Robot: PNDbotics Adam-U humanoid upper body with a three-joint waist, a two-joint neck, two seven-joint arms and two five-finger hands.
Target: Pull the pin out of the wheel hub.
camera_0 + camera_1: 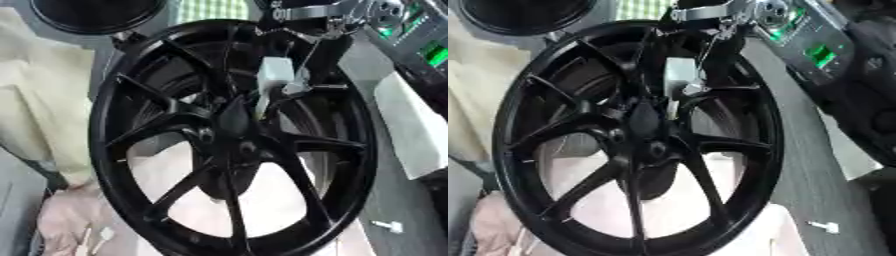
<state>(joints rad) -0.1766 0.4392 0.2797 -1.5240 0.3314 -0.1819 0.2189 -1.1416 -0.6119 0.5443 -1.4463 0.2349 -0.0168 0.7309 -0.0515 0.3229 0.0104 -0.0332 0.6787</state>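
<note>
The fingers (293, 92) reach down to the pin's white head, up and right of the centre of the wheel hub (236, 135), metallic against the black spokes, and I cannot tell whether they are apart or closed on anything. The pin itself I can make out; its white block head on a pale shaft shows just beside the fingertips near the hub centre. The risk, as I judge it, is a slip: metallic fingers at a white block head could close on a spoke edge and pull off empty, or tug the pin askew so that it jams in its hole. The wheel stands tilted rather than flat, so a sideways pull might rock it.

Outward, the right hand (278, 72) shows a pale grey body above the fingers, its arm coming down from the upper right, wrist pointing downward at the hub. A small white piece (388, 226) lies well apart at lower right. No left hand shows.
</note>
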